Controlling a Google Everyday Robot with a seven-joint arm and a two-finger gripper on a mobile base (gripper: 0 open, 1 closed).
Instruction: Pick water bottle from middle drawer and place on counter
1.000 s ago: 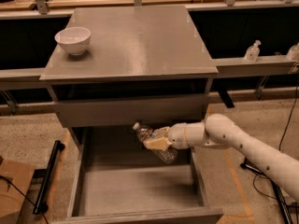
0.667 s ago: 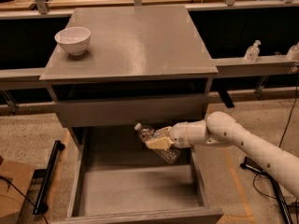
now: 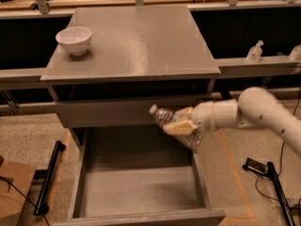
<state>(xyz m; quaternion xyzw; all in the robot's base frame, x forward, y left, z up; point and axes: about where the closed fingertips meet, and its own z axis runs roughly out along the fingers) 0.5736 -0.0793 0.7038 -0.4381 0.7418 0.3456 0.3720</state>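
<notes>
The water bottle (image 3: 165,118) is a small clear crinkled bottle with a white cap, held tilted with its cap up and to the left. My gripper (image 3: 181,124) is shut on the water bottle and holds it above the right rear part of the open middle drawer (image 3: 136,187), in front of the closed drawer front. The drawer's grey floor is bare. The counter (image 3: 136,41) is the grey cabinet top above and behind the gripper.
A white bowl (image 3: 74,40) stands at the counter's left edge. A pump-top dispenser bottle (image 3: 255,51) sits on the ledge at the right. A black bar (image 3: 49,175) and a cardboard box (image 3: 11,187) lie on the floor at left, cables and a device at right.
My gripper has risen with the water bottle and moved to the right; the bottle now sits higher against the closed drawer front. The bowl and drawer have not moved.
</notes>
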